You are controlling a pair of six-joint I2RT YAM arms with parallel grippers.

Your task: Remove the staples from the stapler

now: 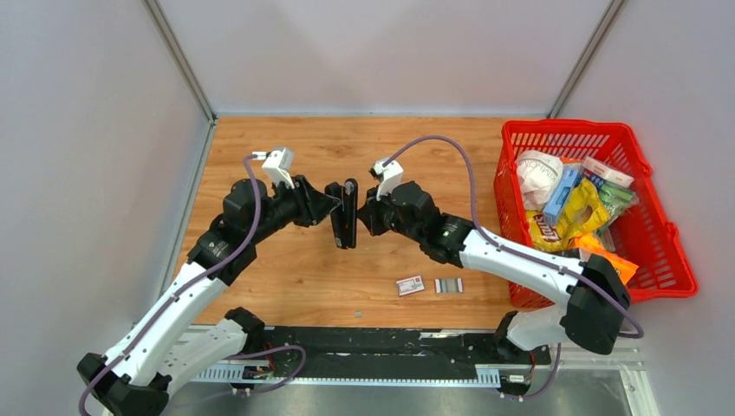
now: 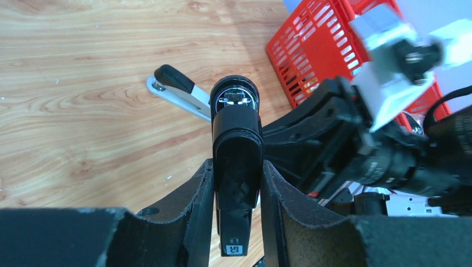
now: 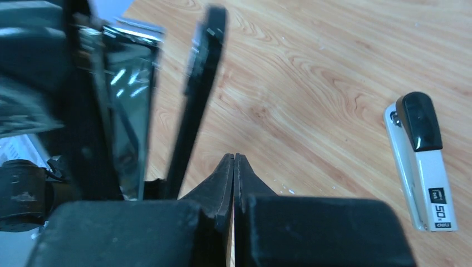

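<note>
My left gripper [image 1: 333,208] is shut on a black stapler [image 1: 347,212] and holds it above the table's middle; in the left wrist view its fingers [image 2: 197,194] clamp the stapler's body [image 2: 236,144]. My right gripper [image 1: 362,217] is shut with nothing between its fingers [image 3: 234,160], just right of the stapler. In the right wrist view the stapler stands open, its black lid [image 3: 200,94] swung away from the shiny magazine [image 3: 127,105]. A short silvery strip of staples [image 1: 448,285] lies on the table near the front.
A small red-and-white box [image 1: 410,285] lies left of the strip. A second, white-and-black stapler [image 3: 422,161] lies on the table and also shows in the left wrist view [image 2: 178,92]. A red basket [image 1: 563,130] of packets stands at the right.
</note>
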